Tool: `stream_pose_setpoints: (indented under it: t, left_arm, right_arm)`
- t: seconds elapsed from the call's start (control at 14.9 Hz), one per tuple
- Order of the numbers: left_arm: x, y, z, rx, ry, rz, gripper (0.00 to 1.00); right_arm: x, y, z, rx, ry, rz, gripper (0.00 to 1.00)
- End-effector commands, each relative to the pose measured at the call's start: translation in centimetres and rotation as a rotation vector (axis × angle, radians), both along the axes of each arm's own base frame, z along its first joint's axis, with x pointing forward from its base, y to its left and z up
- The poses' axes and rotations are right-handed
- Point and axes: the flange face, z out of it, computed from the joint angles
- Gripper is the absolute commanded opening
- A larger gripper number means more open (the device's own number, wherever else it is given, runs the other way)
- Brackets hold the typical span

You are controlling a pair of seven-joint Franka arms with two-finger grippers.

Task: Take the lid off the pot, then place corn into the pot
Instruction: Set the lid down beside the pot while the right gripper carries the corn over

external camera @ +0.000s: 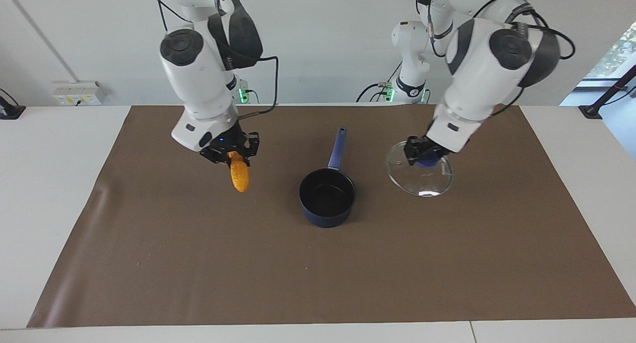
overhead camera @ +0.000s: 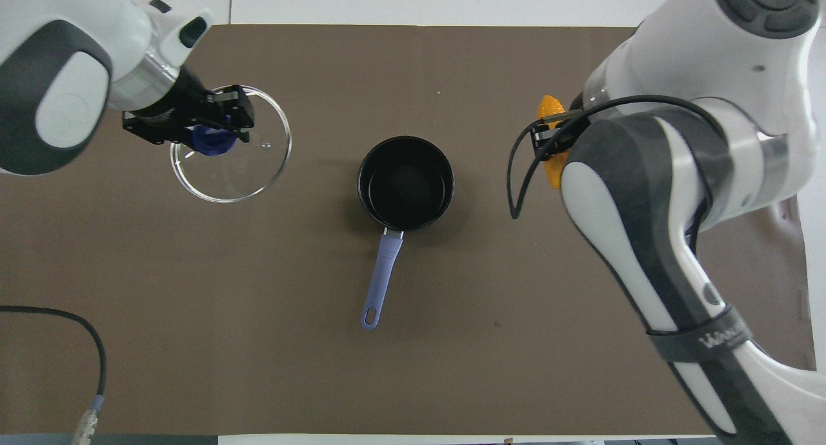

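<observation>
The dark blue pot (external camera: 327, 199) stands open on the brown mat, its black inside bare, its light blue handle (external camera: 338, 145) pointing toward the robots. It also shows in the overhead view (overhead camera: 405, 183). My left gripper (external camera: 425, 159) is shut on the blue knob of the glass lid (external camera: 421, 180) and holds it tilted, high over the mat beside the pot, toward the left arm's end. The lid also shows in the overhead view (overhead camera: 248, 164) under the left gripper (overhead camera: 210, 138). My right gripper (external camera: 233, 156) is shut on the orange corn (external camera: 240, 178), which hangs over the mat toward the right arm's end. In the overhead view the right arm hides most of the corn (overhead camera: 552, 173).
The brown mat (external camera: 447, 263) covers most of the white table (external camera: 49, 184). A black cable (overhead camera: 77, 329) lies at the left arm's end, near the robots.
</observation>
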Motion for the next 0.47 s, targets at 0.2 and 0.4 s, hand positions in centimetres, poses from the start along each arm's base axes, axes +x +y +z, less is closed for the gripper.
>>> stream_pose_setpoints:
  t: [0.2, 0.4]
  left_arm:
    - [-1.2, 15.8, -9.1, 0.001, -0.021, -0.065, 0.00]
    - [-1.9, 19.6, -13.4, 0.027, -0.025, -0.075, 0.00]
  right_arm:
    - [0.1, 12.1, -8.6, 0.022, -0.007, -0.108, 0.00]
    - [-0.1, 14.2, -10.2, 0.052, -0.022, -0.126, 0.00]
